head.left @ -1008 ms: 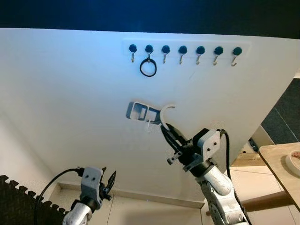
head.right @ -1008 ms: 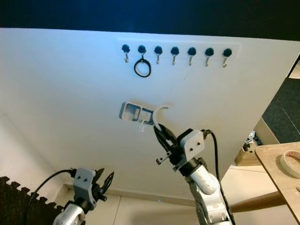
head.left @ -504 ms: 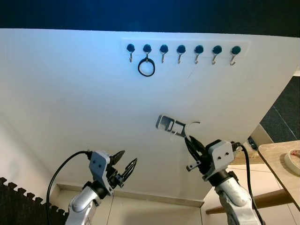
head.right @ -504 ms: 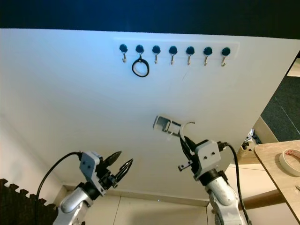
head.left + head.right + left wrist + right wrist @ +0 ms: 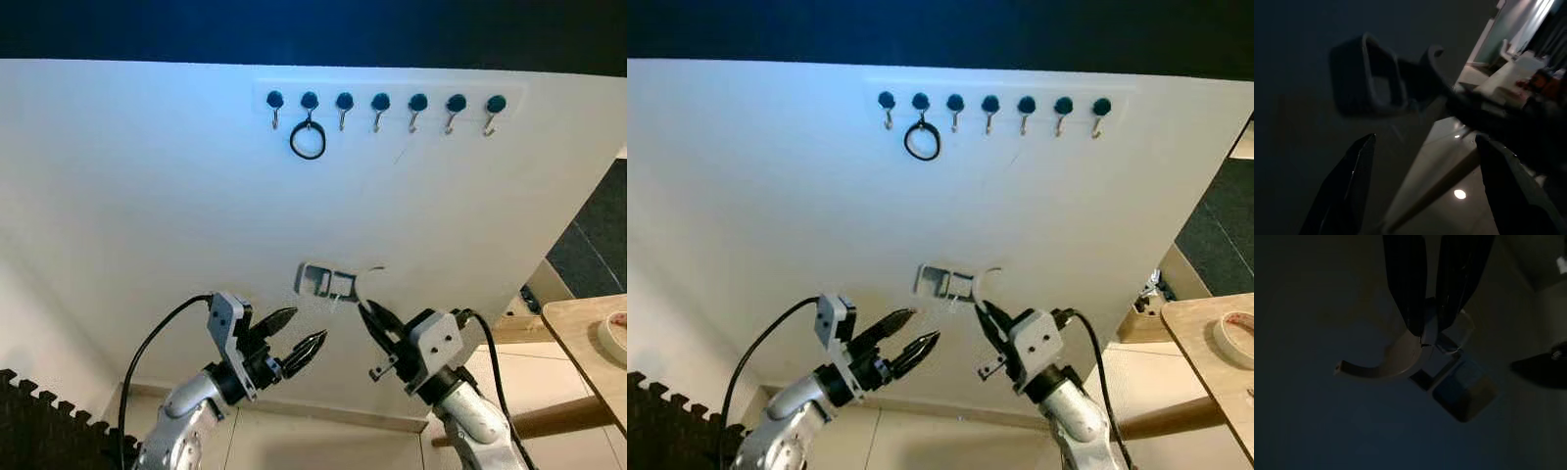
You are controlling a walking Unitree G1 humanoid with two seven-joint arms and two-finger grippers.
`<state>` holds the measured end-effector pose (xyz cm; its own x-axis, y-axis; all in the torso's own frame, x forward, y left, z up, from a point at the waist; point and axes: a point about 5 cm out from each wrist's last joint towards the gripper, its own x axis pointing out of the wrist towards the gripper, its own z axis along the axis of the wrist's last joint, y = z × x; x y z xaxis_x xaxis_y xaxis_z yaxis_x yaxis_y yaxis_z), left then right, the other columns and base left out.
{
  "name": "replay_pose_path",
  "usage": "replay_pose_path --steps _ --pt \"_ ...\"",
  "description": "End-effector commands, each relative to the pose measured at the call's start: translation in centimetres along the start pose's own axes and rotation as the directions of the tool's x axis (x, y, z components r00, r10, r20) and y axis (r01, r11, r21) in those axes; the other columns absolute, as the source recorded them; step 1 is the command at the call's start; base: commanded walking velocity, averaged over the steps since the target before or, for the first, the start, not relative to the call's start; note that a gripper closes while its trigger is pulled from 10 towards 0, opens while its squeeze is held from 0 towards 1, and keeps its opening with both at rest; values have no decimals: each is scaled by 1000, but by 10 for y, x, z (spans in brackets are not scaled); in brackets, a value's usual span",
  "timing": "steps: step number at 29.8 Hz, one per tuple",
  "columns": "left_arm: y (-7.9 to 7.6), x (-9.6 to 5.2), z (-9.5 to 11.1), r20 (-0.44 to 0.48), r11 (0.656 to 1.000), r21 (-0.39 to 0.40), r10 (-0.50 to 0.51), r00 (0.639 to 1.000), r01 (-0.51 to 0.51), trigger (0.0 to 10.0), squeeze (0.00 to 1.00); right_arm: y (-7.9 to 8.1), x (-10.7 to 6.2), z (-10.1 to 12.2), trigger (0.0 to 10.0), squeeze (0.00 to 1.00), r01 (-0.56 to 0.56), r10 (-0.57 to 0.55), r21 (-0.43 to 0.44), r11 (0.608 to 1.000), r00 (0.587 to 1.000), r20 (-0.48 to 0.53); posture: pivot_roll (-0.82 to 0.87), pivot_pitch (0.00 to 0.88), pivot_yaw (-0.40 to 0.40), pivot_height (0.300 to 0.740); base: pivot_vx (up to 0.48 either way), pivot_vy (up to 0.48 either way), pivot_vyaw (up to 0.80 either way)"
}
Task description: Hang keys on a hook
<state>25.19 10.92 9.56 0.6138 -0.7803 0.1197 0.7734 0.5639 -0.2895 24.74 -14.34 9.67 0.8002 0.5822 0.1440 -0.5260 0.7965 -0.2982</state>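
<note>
Hooks, seven: small metal hooks under dark round caps, in one row on a white hook rail (image 5: 390, 98) high on the wall. Second hook (image 5: 310, 104) from the left carries one black ring (image 5: 308, 143).

Keys (image 5: 328, 283), one set: rectangular frame-shaped fob joined to a pale curved hook-shaped piece, held low against the wall (image 5: 137, 225), well below the rail.

Right gripper (image 5: 368, 315): jaws clamped on keys.

Left gripper (image 5: 295, 344): jaws apart, just beside the keys, apart from them.

Wall: smooth, white, matte. Floor (image 5: 323, 441): pale glossy tile. Wooden worktop (image 5: 578, 338) at right.
</note>
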Motion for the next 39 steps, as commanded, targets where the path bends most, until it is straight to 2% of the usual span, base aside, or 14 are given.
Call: replay_pose_path --steps 1,12,15,22,23,24,25,28,29,32,36,37,38,39 --pt "1 -2 4 -12 1000 -21 -17 1000 17 10000 0 5 -2 1 10000 0 -39 39 -22 999 999 11 36 58 23 740 0 0 0" --pt "2 -5 16 -35 994 -94 -52 998 49 10000 0 8 -14 0 10000 0 -100 100 -61 993 995 7 36 58 24 740 0 0 0" --pt "7 -4 15 -47 999 -40 0 999 -1 10000 0 6 -14 4 10000 0 -83 86 -75 994 996 27 34 57 24 740 0 0 0" --pt "14 -8 12 -70 999 -27 32 997 -34 10000 0 3 -14 9 10000 0 -49 54 -92 995 997 57 34 58 25 740 0 0 0" --pt "24 -11 11 -62 994 3 106 992 -106 10000 0 2 -13 14 10000 0 -44 51 -99 994 996 75 32 57 26 740 0 0 0" --pt "24 -11 11 -62 994 3 106 992 -106 10000 0 2 -13 14 10000 0 -44 51 -99 994 996 75 32 57 26 740 0 0 0" --pt "32 -14 11 -48 987 18 161 986 -160 10000 0 2 -13 16 10000 0 -43 52 -104 994 995 88 32 56 27 740 0 0 0" --pt "34 -15 12 -36 983 19 182 983 -181 10000 0 3 -13 17 10000 0 -44 54 -105 994 994 90 29 56 26 740 0 0 0" --pt "38 -16 17 7 977 -11 212 977 -212 10000 0 4 -14 16 10000 0 -50 60 -107 993 994 87 29 56 26 740 0 0 0" --pt "40 -16 20 29 975 -33 222 975 -221 10000 0 5 -14 15 10000 0 -53 63 -109 993 994 85 29 56 26 740 0 0 0" --pt "33 -16 25 50 981 -138 145 988 -137 10000 0 5 -15 12 10000 0 -60 69 -123 991 995 74 32 57 23 740 0 0 0" --pt "30 -16 24 36 984 -135 118 992 -112 10000 0 4 -15 12 10000 0 -59 69 -129 990 995 71 34 55 22 740 0 0 0" --pt "27 -18 20 9 990 -118 80 997 -79 10000 310 3 -15 11 10000 0 -55 64 -134 990 996 68 34 54 22 740 0 0 0" --pt "27 -18 20 9 990 -118 80 997 -79 10000 310 3 -15 11 10000 0 -55 64 -134 990 996 68 34 54 22 740 0 0 0"
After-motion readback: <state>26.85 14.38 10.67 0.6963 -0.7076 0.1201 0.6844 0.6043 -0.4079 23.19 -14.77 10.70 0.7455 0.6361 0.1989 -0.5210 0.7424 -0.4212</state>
